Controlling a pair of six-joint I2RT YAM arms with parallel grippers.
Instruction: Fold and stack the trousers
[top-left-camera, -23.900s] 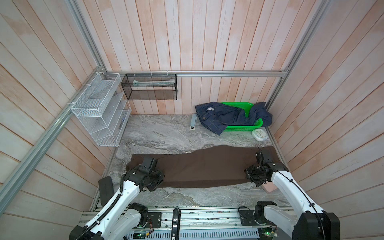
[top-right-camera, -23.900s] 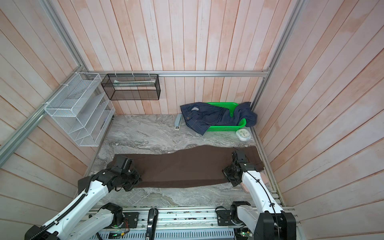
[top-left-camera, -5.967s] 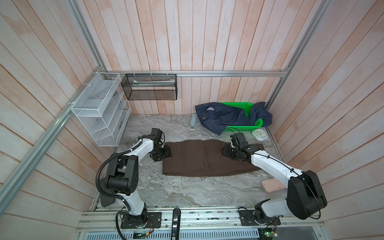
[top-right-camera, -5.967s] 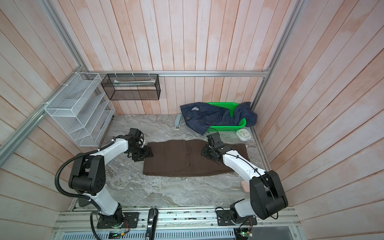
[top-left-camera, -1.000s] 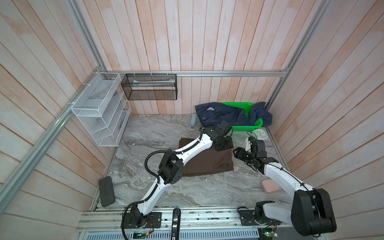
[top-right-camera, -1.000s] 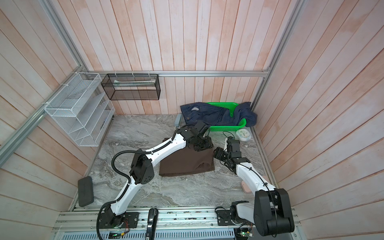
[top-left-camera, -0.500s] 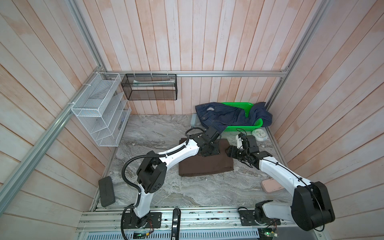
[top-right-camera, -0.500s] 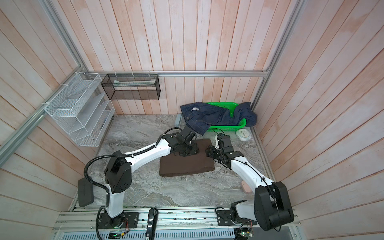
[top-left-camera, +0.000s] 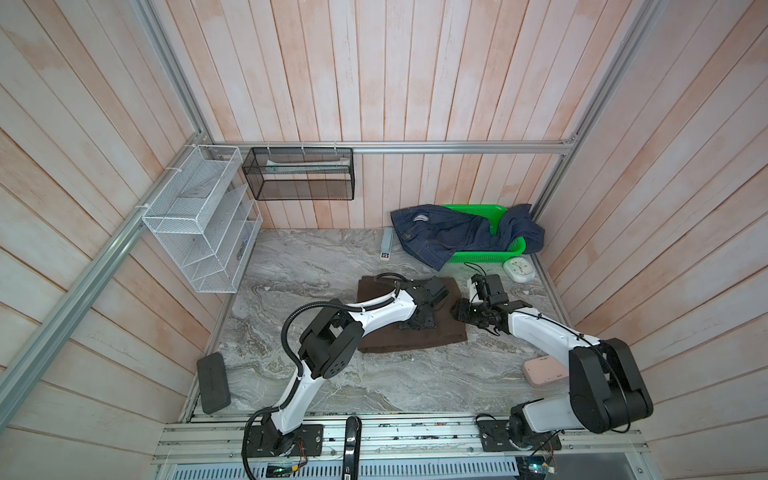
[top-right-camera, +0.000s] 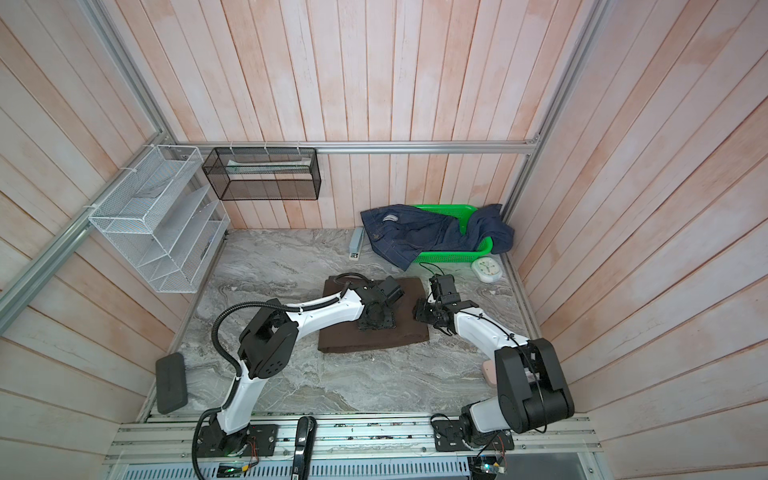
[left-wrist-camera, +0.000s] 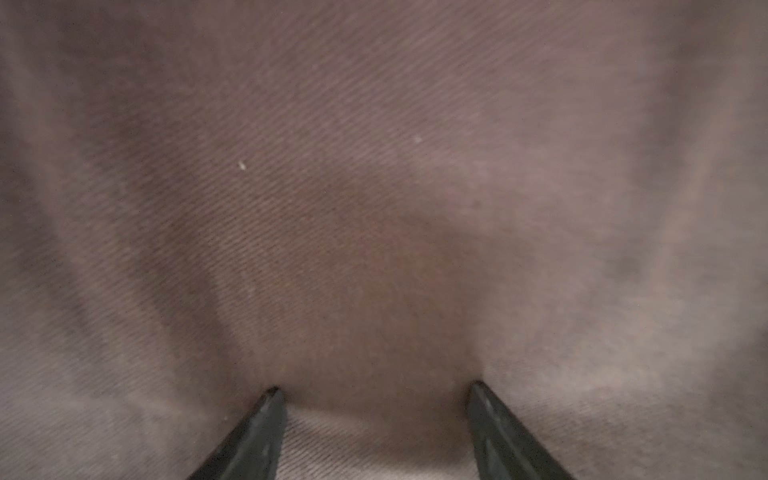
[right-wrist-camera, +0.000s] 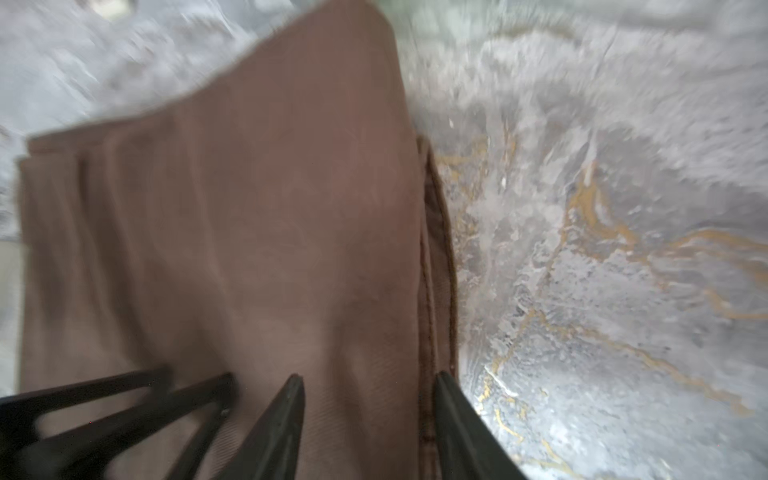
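Note:
The trousers (top-left-camera: 441, 337) (top-right-camera: 401, 337) lie folded into a dark brown rectangle in the middle of the marble table in both top views. My left gripper (top-left-camera: 419, 322) (top-right-camera: 375, 322) points down onto the middle of the fold. Its jaws are open and both tips press into the cloth (left-wrist-camera: 374, 187), with nothing pinched at the left gripper (left-wrist-camera: 374, 387). My right gripper (top-left-camera: 457, 310) (top-right-camera: 418, 311) sits at the fold's right edge. The right gripper (right-wrist-camera: 369, 376) is open, one finger on the brown cloth (right-wrist-camera: 249, 228), the other at the seamed edge by the bare table.
A green basket (top-left-camera: 509, 249) draped with dark blue jeans (top-left-camera: 440, 237) stands at the back right, a white clock (top-left-camera: 518, 269) beside it. A pink case (top-left-camera: 544, 372) lies front right, a black pad (top-left-camera: 213, 383) front left. Wire racks (top-left-camera: 203, 216) hang on the left wall.
The left gripper has moved from the fold's far right corner to its middle and its jaws have spread. The right gripper has come to the fold's right edge with its jaws narrower.

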